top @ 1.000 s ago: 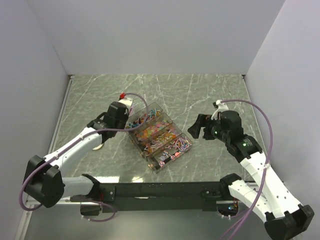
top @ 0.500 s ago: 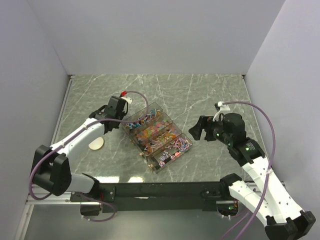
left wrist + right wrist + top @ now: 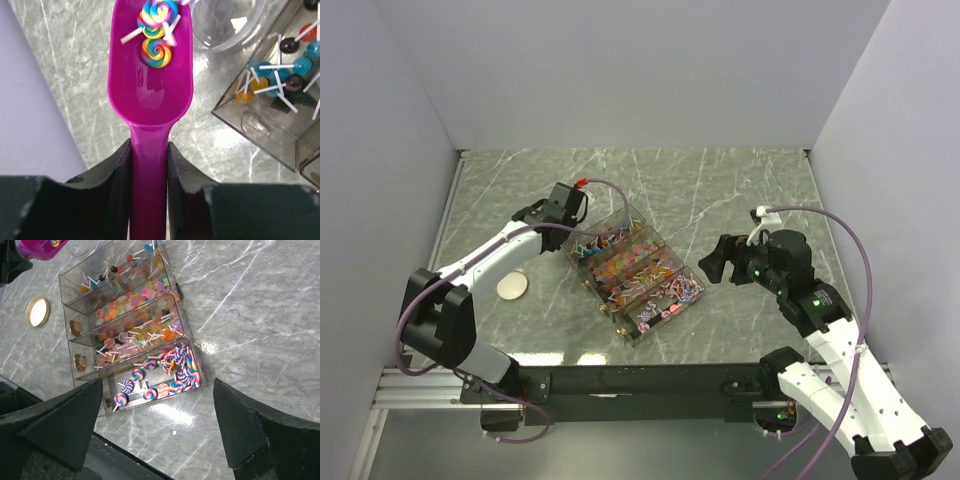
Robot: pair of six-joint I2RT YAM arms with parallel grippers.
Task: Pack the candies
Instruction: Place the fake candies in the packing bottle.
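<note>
Top external view: a grey-green marbled desk (image 3: 720, 190) carries one clear plastic tray (image 3: 632, 332) with four long compartments. Each is heaped with candies (image 3: 135, 320): ball lollipops, pastel gummies, pastel chunks on sticks, rainbow swirls. The right claw (image 3: 157, 385) hangs beside it, spread wide and empty. The left claw (image 3: 149, 147) pinches the handle of one glossy magenta scoop (image 3: 150, 90), held by the tray's end and a clear round jar (image 3: 225, 25). One round tan lid (image 3: 37, 311) lies flat. At least two swirl lollipops (image 3: 156, 52) sit in the scoop.
</note>
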